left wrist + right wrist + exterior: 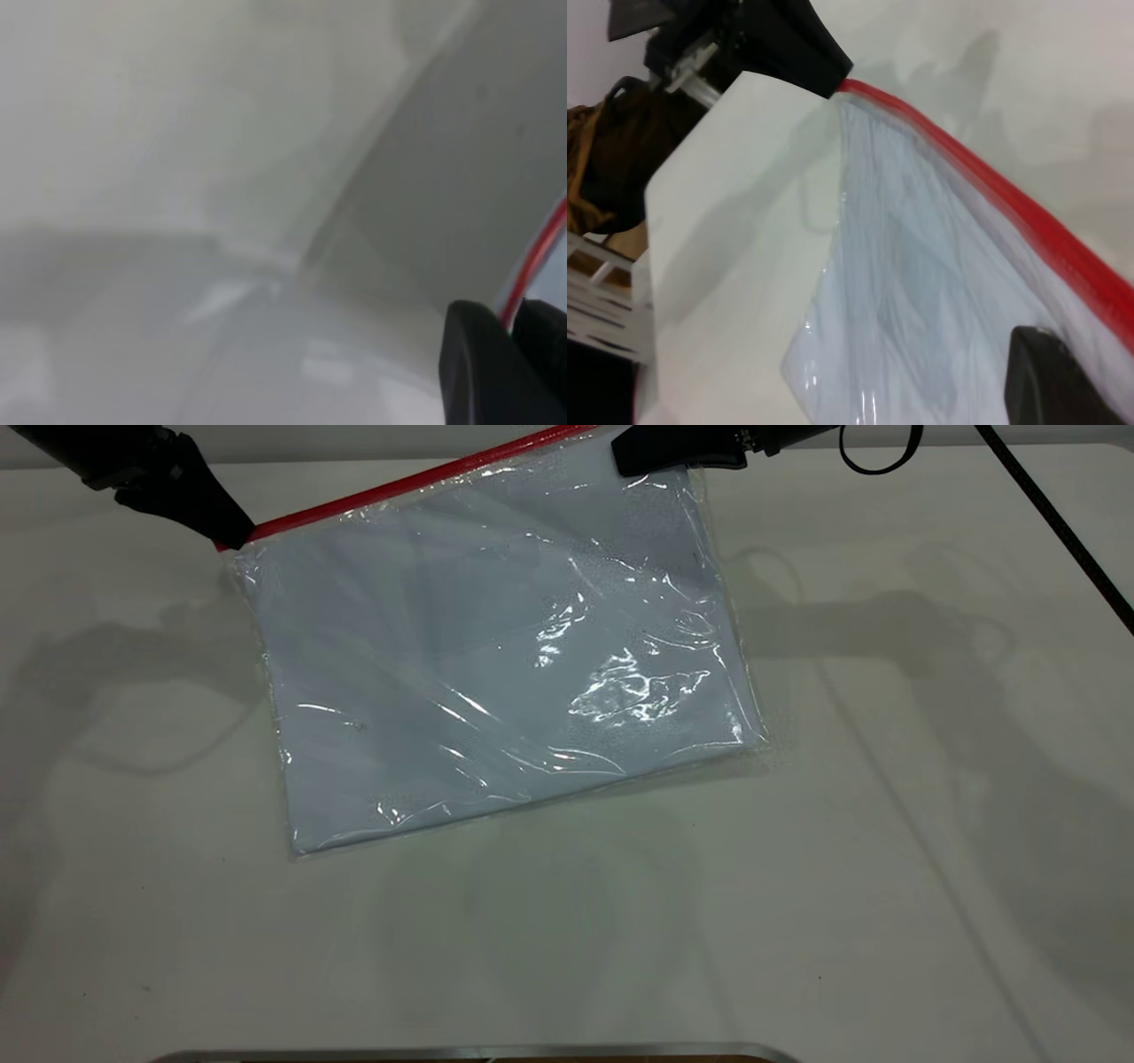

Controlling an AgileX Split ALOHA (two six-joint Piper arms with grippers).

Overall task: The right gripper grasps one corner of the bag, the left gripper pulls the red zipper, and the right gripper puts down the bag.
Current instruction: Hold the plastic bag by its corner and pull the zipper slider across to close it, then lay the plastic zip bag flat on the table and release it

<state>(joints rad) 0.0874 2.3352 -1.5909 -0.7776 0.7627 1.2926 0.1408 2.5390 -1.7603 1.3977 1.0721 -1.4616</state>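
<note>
A white table [886, 868] is seen, marked by soft grey shadows. A strip of metal edging [461, 1052] runs along its rim nearest the exterior camera. Beyond the table's edge, in the right wrist view, dark clutter [607, 168] (partly brown, otherwise indistinct) and pale slats [598, 301] are visible.

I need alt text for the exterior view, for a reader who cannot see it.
A clear plastic bag with white paper inside is held up over a white table, its red zipper along the far edge. The left claw is at the zipper's left end; the right claw is at the bag's far right corner.
</note>
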